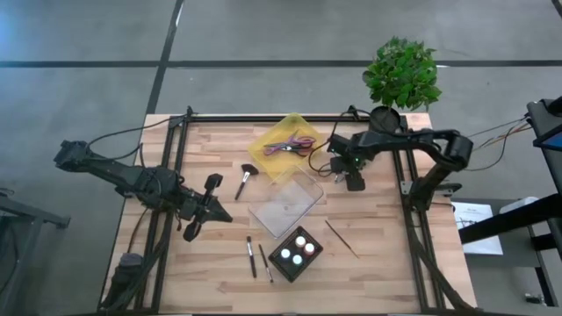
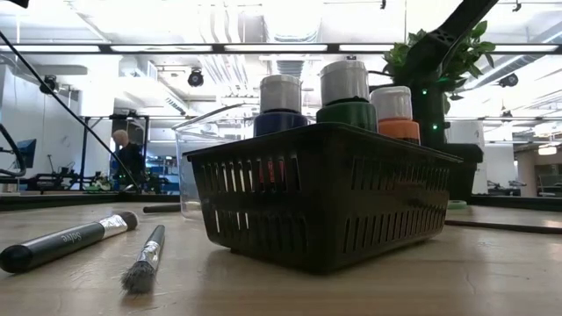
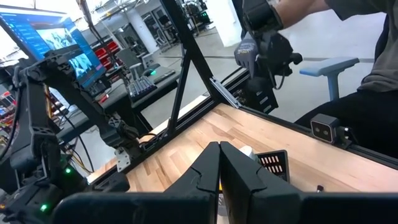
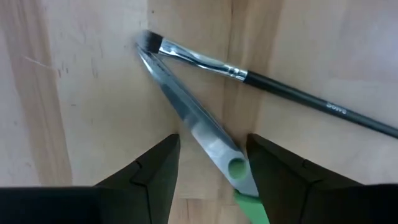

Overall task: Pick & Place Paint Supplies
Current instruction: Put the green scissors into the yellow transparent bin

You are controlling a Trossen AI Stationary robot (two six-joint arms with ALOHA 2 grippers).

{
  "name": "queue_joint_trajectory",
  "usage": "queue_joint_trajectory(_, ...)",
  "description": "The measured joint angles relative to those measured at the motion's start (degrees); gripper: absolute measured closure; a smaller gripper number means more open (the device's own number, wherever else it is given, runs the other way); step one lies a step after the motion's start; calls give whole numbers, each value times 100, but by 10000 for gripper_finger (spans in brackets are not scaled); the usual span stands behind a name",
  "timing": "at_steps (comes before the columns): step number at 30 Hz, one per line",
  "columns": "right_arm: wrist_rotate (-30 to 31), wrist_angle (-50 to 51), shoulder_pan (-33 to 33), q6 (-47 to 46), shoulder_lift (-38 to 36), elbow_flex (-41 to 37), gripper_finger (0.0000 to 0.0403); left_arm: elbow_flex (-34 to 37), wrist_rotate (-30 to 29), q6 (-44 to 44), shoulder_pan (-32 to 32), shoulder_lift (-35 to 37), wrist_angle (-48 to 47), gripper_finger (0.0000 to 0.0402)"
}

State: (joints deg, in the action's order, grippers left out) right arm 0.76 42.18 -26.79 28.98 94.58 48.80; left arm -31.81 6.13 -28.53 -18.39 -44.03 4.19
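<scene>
Right tool (image 4: pixel 208 165) hangs wide over green-handled scissors (image 4: pixel 205 140) and a dark-handled brush (image 4: pixel 273 84) on the worktop (image 1: pixel 386 246); left tool (image 1: pixel 200 211) seems closed, empty; four paint bottles (image 1: pixel 298 248) fill the black basket (image 1: pixel 283 268).

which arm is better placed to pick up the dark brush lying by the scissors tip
Right. The right pincer hangs open directly over that brush, whose bristles meet the tip of the green-handled scissors. The left pincer is shut and sits on the other side of the table.
</scene>
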Motion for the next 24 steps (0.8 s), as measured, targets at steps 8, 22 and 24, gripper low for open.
queue_joint_trajectory(8,-60,21,-28,145,291,22,215,0,-2,2,2,1,-23,387)
queue_joint_trajectory(22,-75,30,-21,-71,269,7,379,0,-2,3,2,1,-24,387)
queue_joint_trajectory(24,-77,60,-21,-74,269,7,379,0,-2,4,2,1,-24,387)
